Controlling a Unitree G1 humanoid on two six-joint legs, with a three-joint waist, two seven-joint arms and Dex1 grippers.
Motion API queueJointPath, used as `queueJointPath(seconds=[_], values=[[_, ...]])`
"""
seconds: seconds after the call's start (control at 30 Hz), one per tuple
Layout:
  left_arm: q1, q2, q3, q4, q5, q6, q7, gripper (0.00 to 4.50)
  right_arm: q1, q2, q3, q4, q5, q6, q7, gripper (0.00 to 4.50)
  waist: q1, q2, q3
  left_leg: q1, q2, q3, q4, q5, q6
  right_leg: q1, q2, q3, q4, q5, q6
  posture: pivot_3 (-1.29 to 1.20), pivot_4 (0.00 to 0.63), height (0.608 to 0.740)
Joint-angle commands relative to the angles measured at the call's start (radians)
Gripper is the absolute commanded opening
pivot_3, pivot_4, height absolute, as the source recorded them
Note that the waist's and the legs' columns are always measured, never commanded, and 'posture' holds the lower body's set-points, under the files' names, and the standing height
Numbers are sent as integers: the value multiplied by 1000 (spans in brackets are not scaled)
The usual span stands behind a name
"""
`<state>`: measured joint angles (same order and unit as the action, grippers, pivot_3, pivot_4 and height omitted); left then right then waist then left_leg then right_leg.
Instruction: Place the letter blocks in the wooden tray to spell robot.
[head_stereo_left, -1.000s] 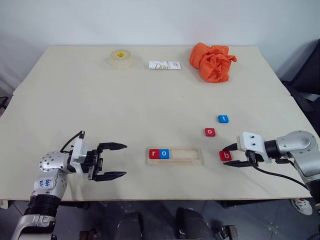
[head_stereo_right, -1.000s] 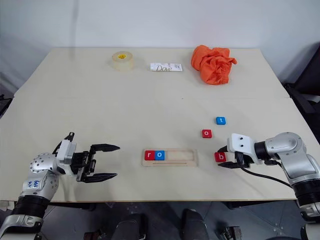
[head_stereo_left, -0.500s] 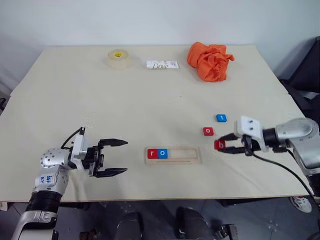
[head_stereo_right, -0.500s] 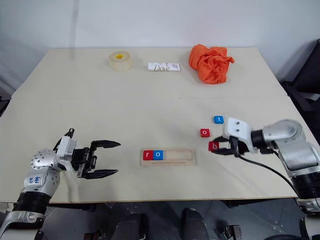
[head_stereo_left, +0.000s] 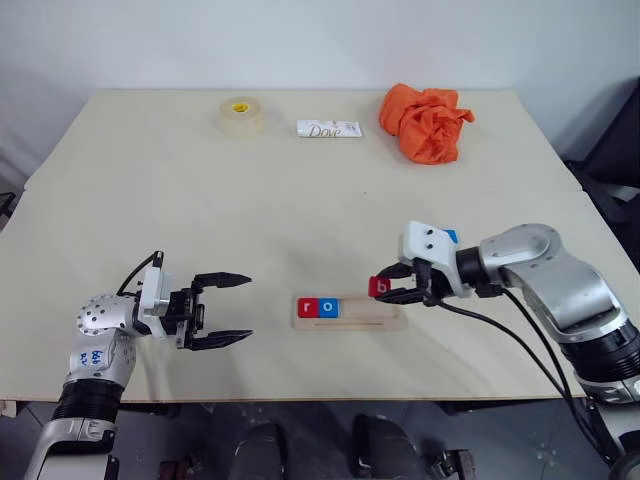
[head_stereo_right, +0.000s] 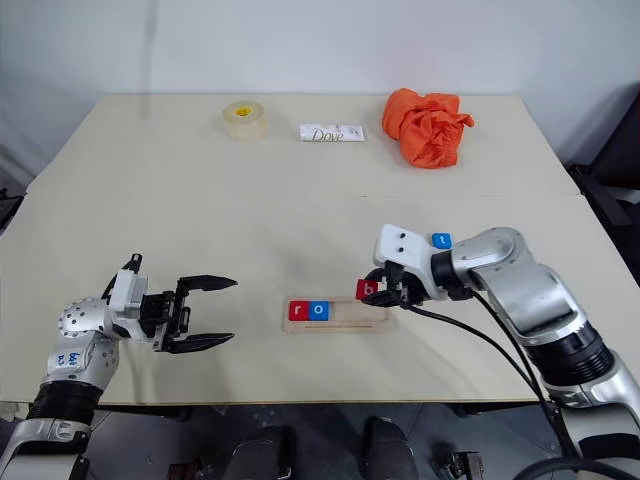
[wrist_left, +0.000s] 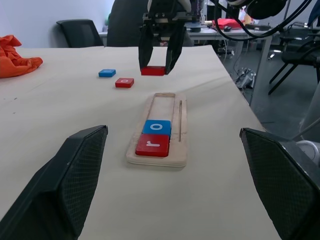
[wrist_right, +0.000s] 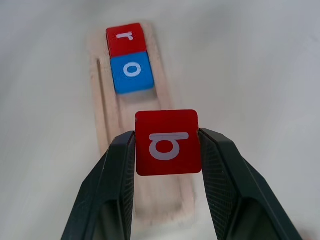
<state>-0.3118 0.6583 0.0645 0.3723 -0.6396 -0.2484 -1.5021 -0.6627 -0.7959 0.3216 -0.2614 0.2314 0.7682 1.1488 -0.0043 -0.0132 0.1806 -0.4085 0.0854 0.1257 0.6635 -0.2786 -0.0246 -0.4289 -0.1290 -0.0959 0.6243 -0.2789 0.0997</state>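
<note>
Right wrist view: red b block (wrist_right: 167, 142) clamped in right gripper (wrist_right: 167, 150), lifted off table, carried over wooden tray (wrist_right: 112, 125) end; third slot next. Left gripper (head_stereo_left: 222, 311) spread, empty.

red o block hidden behind right tool (head_stereo_left: 398, 282)

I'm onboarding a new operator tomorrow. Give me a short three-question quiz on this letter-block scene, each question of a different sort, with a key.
1. True or false: the wooden tray already holds two letter blocks.
2. Which block does the right pincer grip? A) blue t B) red b C) red o
3. Fill in: the left pincer stands ____, holding nothing.

Key:
1. True: the red r and blue o sit side by side at the tray's left end.
2. B: the red b is clamped between the fingers above the tray's right end.
3. open
</note>
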Motion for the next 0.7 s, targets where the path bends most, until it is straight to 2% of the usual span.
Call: queueJointPath(seconds=[0.03,0.3,0.7], values=[[7,26,13,14,-10,-28,-112,4500,-15,19,27,-20,-24,6,-29,1464,0,0,0,0,0,0,0,0,0,0,0,0,0,0,0,0,150,740],[8,12,10,15,-7,-44,-111,4500,-50,103,127,-13,-75,21,-75,1464,-4,0,0,0,0,0,0,0,0,0,0,0,1,0,0,0,150,740],[38,0,21,-22,-7,-44,-89,4500,-91,106,208,9,-136,-6,-45,1464,-2,0,0,0,0,0,0,0,0,0,0,0,0,0,0,0,150,740]])
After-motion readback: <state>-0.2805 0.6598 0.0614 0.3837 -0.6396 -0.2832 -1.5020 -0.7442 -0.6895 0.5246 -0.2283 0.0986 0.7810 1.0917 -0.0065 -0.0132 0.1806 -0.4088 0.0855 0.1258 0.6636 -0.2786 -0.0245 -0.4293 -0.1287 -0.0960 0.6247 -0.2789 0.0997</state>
